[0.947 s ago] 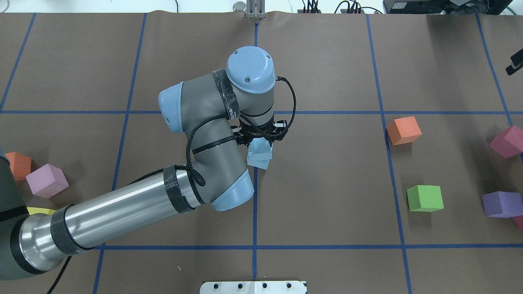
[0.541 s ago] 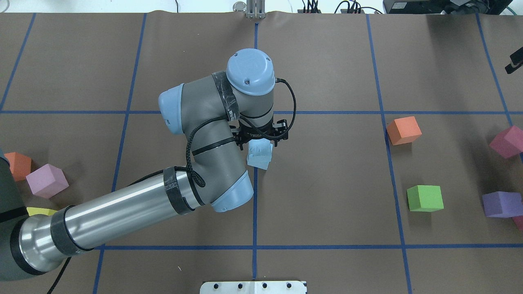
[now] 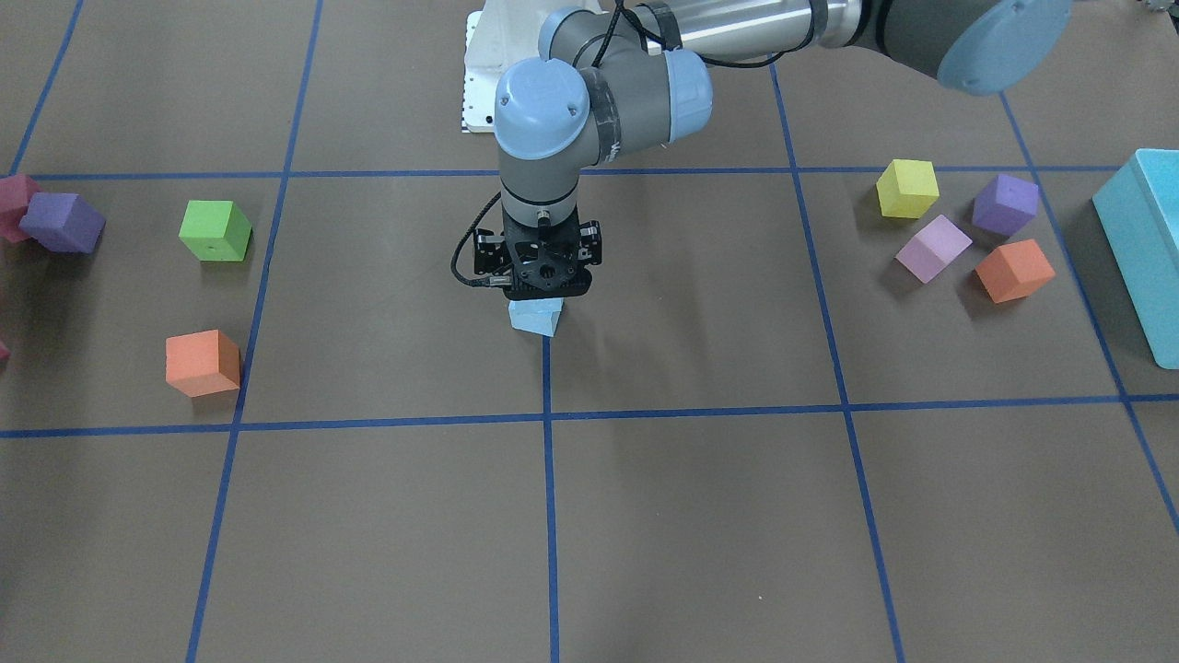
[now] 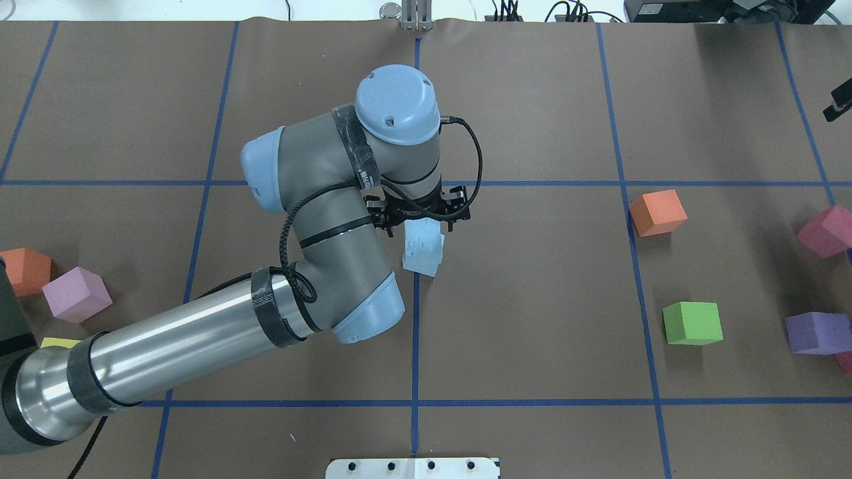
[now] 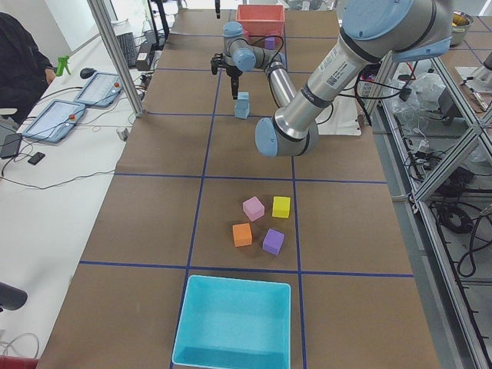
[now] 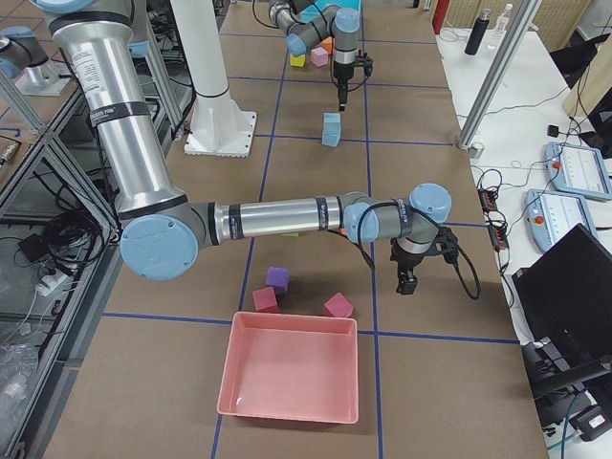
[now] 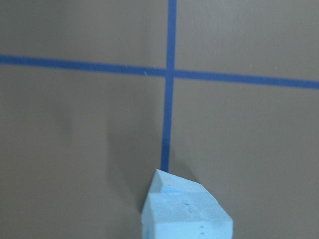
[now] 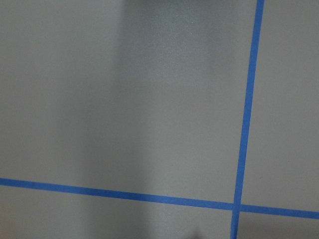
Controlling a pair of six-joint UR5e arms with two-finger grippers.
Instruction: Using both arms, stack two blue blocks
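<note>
The two blue blocks stand stacked at the table's centre, on a blue tape line. The top block (image 4: pixel 424 241) sits slightly turned on the lower block (image 4: pixel 419 266). The stack also shows in the front view (image 3: pixel 535 319), the left view (image 5: pixel 242 105), the right view (image 6: pixel 331 129) and the left wrist view (image 7: pixel 187 211). My left gripper (image 4: pixel 419 218) hangs just above the stack, open and clear of it (image 5: pixel 234 90). My right gripper (image 6: pixel 406 280) hovers high over bare table at the far right. I cannot tell whether it is open or shut.
On the right lie an orange cube (image 4: pixel 657 211), a green cube (image 4: pixel 692 322), a purple cube (image 4: pixel 817 332) and a magenta cube (image 4: pixel 827 229). On the left lie orange (image 4: pixel 25 269) and lilac (image 4: pixel 75 294) cubes and a turquoise bin (image 3: pixel 1147 249). A pink bin (image 6: pixel 292 378) stands at the right end.
My left gripper has let go of the top blue block and risen off it. The block stays on the lower one. The wrist is still over the stack.
</note>
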